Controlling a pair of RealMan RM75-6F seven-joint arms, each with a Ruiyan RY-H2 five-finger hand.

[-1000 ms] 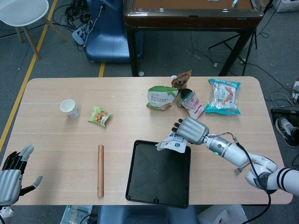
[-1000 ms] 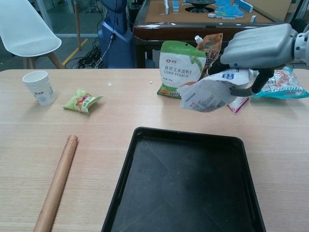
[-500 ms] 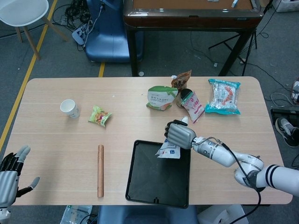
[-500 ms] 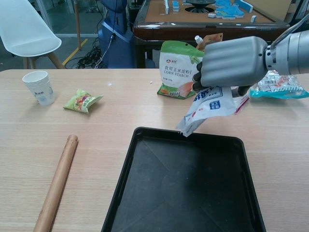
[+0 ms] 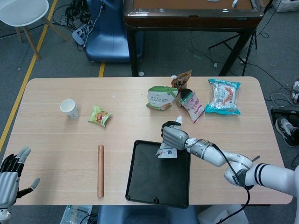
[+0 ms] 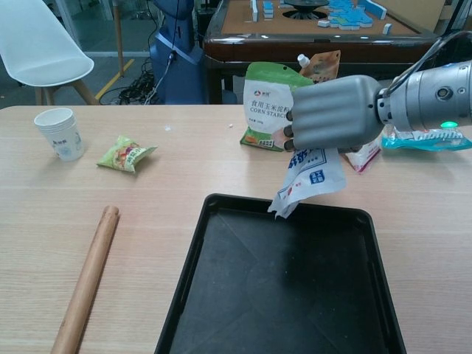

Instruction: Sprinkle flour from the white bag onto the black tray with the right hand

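Observation:
My right hand (image 5: 173,136) (image 6: 330,119) grips the white bag (image 6: 308,178) (image 5: 166,151) by its upper end. The bag hangs mouth-down, its lower corner just above the far edge of the black tray (image 6: 280,295) (image 5: 158,182). No flour shows on the tray's dark floor. My left hand (image 5: 10,175) hovers off the table's near-left corner with fingers spread and nothing in it; the chest view does not show it.
A wooden rolling pin (image 5: 100,170) (image 6: 87,279) lies left of the tray. A paper cup (image 5: 69,108) and a small green packet (image 5: 100,115) sit at the far left. Behind the tray stand a corn starch bag (image 6: 268,105), an orange pouch (image 5: 181,80) and a blue-edged packet (image 5: 224,96).
My right hand has swung left toward the tray's far edge and turned the bag from lying flat to hanging mouth-down. The left hand stayed almost still.

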